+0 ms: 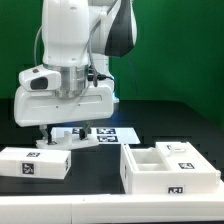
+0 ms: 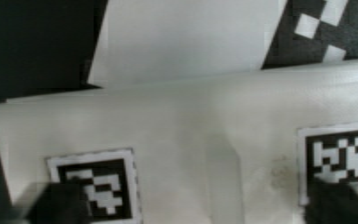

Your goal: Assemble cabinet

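**Item:** cabinet, unassembled; three white tagged parts in view.

- **Cabinet body** point(image 1: 170, 168): open, near the table's front edge, toward the corner at the exterior view's right.
- **Long block** point(image 1: 35, 163): at the front edge toward the opposite corner, well apart from the body.
- **Slab** point(image 2: 194, 130): mid-table, directly under the wrist, next to the marker board point(image 1: 100, 132).
- **Gripper** point(image 2: 197, 205): spread wide, holding nothing. Its fingertips point(image 2: 51, 205) hang over the slab's two tags (contact cannot be told).
- **Risk, as judged:** the slab looks wider than the finger spread. Descending here would press the tips onto its face rather than straddle it. A shallow edge grip could let it tilt or slip.
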Controlling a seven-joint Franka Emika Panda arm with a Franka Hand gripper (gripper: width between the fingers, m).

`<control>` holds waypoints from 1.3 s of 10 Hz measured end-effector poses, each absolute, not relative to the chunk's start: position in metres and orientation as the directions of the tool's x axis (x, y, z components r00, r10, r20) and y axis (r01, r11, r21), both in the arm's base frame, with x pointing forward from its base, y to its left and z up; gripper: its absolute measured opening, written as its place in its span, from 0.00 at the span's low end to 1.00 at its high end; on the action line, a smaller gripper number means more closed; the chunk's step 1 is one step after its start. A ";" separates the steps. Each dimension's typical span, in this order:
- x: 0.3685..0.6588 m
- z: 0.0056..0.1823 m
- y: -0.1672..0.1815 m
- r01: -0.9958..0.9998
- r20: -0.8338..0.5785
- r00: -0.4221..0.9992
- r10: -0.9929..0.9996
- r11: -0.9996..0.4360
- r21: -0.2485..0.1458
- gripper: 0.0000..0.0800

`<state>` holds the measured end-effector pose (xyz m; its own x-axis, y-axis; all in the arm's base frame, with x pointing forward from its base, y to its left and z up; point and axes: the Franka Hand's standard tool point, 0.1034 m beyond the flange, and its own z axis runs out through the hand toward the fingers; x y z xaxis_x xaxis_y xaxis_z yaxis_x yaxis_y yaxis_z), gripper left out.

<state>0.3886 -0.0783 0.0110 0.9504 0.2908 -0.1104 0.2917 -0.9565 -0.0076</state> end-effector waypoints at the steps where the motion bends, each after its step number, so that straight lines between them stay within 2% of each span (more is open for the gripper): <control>1: 0.388 0.011 -0.078 0.292 -0.111 0.950 0.291 -0.956 -0.008 0.54; 2: 0.388 0.010 -0.078 0.292 -0.112 0.950 0.291 -0.956 -0.008 0.37; 3: 0.388 0.010 -0.078 0.292 -0.112 0.950 0.291 -0.956 -0.008 0.37; 4: 0.388 0.010 -0.078 0.292 -0.112 0.950 0.291 -0.956 -0.008 0.12; 5: 0.388 0.010 -0.078 0.292 -0.111 0.950 0.291 -0.956 -0.008 0.08; 6: 0.389 0.011 -0.075 0.299 -0.112 0.948 0.298 -0.954 -0.009 0.08; 7: 0.391 0.017 -0.053 0.357 -0.119 0.927 0.356 -0.934 -0.020 0.08; 9: 0.393 0.040 -0.020 0.469 -0.111 0.875 0.471 -0.882 -0.045 0.08; 10: 0.396 0.054 -0.004 0.521 -0.104 0.847 0.522 -0.853 -0.040 0.08; 11: 0.396 0.058 0.003 0.534 -0.093 0.839 0.535 -0.844 -0.037 0.08; 13: 0.393 0.052 -0.003 0.525 -0.106 0.843 0.527 -0.850 -0.043 0.08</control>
